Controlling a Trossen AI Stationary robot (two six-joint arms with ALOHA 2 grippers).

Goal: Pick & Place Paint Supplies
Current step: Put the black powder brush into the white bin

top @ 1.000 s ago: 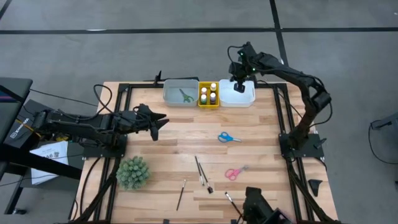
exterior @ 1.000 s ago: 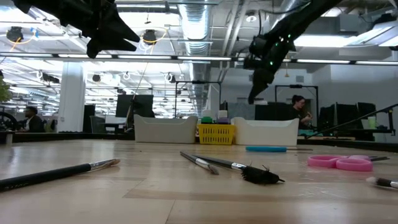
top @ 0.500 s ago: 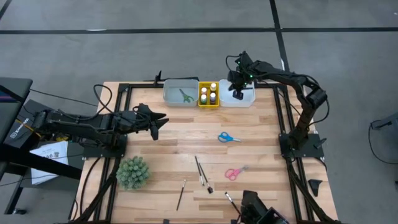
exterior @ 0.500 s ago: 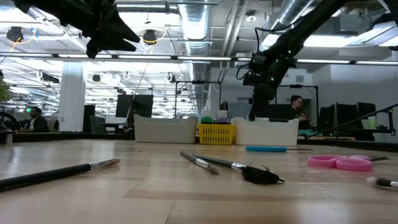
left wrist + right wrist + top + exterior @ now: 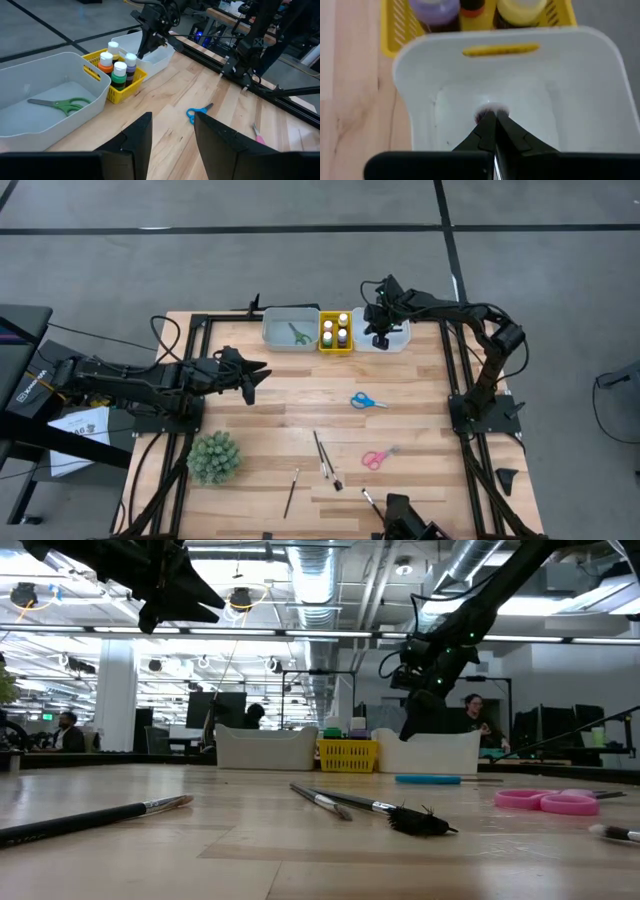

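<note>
My right gripper [image 5: 378, 332] is over the white tray [image 5: 397, 340] at the table's far edge, shut on a thin brush. The brush's dark bristle tuft [image 5: 487, 113] shows just past the fingertips, above the tray floor. My left gripper [image 5: 255, 375] hovers open over the table's left half, touching nothing. Blue scissors [image 5: 368, 401], pink scissors [image 5: 378, 457] and several brushes [image 5: 322, 454] lie flat on the wood. Green scissors [image 5: 299, 333] lie in the grey tray [image 5: 275, 340]. Paint bottles [image 5: 116, 67] stand in the yellow tray [image 5: 335, 348]. My right gripper pinches the brush between its two shut fingers, just behind the bristle tuft [image 5: 487, 113]. The thin metal shaft [image 5: 495, 169] runs back along the fingers. They come from above, pointing down into the white tray. Whether the bristles touch the tray floor, I cannot tell.
A spiky green plant ball [image 5: 214, 457] sits near the table's left near corner. The three trays stand in a row along the far edge. Black frame rails [image 5: 455, 395] run along the table's sides. People show in the room behind, in the low view.
My right gripper has come down from above the white tray into it, shifting slightly toward the table's near side, and has stayed shut on the brush.
</note>
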